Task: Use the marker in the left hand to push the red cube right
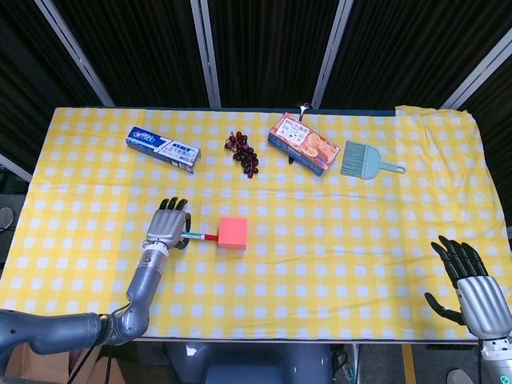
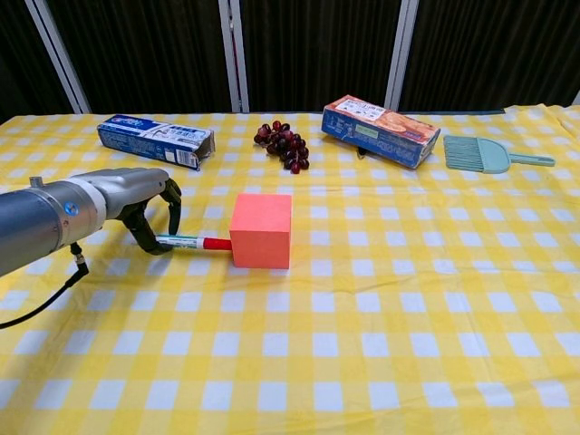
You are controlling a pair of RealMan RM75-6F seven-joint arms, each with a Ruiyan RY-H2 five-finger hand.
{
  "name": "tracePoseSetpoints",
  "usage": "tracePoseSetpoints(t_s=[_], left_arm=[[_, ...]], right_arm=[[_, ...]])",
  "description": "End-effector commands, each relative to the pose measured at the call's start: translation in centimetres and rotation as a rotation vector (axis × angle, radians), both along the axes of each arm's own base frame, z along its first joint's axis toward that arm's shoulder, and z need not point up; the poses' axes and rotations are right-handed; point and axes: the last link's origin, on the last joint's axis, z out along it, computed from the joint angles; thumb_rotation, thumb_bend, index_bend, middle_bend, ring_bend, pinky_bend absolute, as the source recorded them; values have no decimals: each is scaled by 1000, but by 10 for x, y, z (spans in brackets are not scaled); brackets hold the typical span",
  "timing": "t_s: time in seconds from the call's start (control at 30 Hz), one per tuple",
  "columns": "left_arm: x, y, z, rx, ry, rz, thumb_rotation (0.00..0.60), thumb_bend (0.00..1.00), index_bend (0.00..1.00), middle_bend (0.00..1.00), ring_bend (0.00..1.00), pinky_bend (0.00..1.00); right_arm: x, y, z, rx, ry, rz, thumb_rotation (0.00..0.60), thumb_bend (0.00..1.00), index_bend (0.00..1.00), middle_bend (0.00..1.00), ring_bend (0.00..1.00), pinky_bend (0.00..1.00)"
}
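The red cube [image 1: 233,233] [image 2: 261,230] sits on the yellow checked cloth left of the table's middle. My left hand [image 1: 167,226] [image 2: 150,206] grips a marker [image 1: 200,237] [image 2: 194,242] with a red cap, lying level and pointing right. The cap's tip touches the cube's left face. My right hand [image 1: 470,286] hangs at the table's near right corner with its fingers spread and nothing in it; the chest view does not show it.
Along the far side lie a blue toothpaste box [image 1: 162,149] [image 2: 155,140], a bunch of dark grapes [image 1: 243,152] [image 2: 284,145], a cracker box [image 1: 303,144] [image 2: 381,130] and a teal hand brush [image 1: 366,159] [image 2: 491,153]. Bare cloth [image 2: 417,272] stretches to the cube's right.
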Motion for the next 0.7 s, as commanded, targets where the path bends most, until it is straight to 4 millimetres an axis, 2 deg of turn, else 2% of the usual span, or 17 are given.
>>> tracePoseSetpoints(t_s=[0.03, 0.43, 0.7], left_arm=[[6, 2, -4, 1, -4, -5, 600, 476, 593, 88, 0, 7], [31, 4, -18, -4, -31, -40, 600, 477, 593, 89, 0, 7], [32, 5, -21, 2, -9, -37, 600, 477, 600, 93, 0, 7]], right_arm=[[0, 0, 0, 0, -2, -1, 600, 341, 0, 0, 0, 45], [0, 0, 1, 0, -5, -1, 600, 342, 0, 0, 0, 45], [0, 0, 1, 2, -7, -4, 600, 342, 0, 0, 0, 45]])
